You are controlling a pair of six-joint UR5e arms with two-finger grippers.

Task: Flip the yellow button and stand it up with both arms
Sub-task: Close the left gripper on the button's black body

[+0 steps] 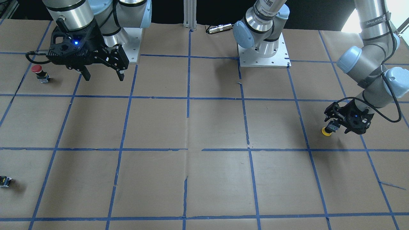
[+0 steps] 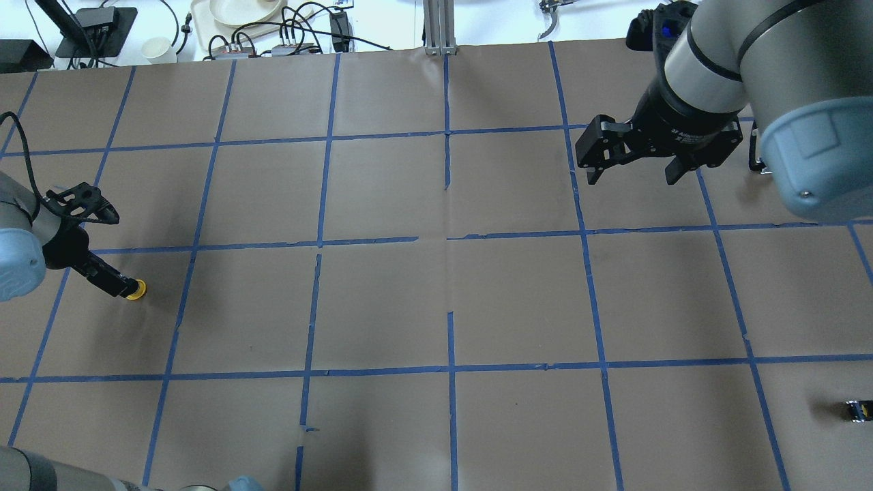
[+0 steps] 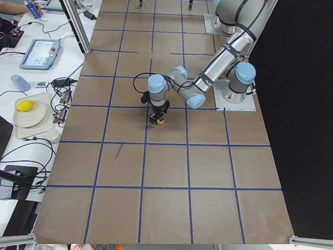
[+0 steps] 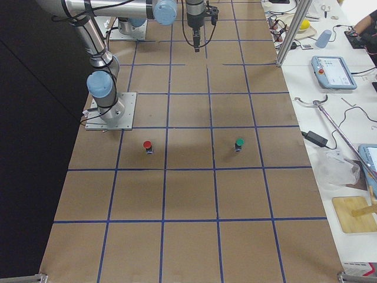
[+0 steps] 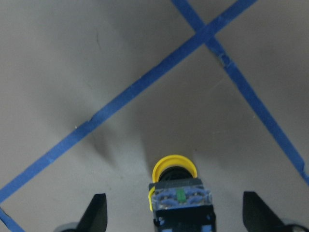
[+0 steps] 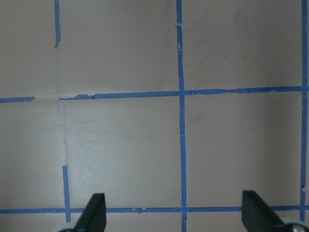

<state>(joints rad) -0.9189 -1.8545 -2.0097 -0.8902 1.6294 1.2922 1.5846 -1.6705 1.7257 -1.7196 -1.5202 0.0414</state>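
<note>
At the table's point(image 2: 518, 300) nine o'clock edge, your left gripper point(image 5: 175, 198) straddles the cap-down yellow button point(image 5: 175, 170), jaws wide, gripping nothing, seemingly poised to grasp. At two o'clock, your right gripper point(image 2: 632, 181) hangs spread and empty, likely for the handover.

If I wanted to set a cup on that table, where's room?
The middle squares of the table, between the left gripper and the right gripper, look bare. Crowded: the yellow button sits between the left gripper's fingers; the red button and a black block lie on the right arm's side of the table.
</note>
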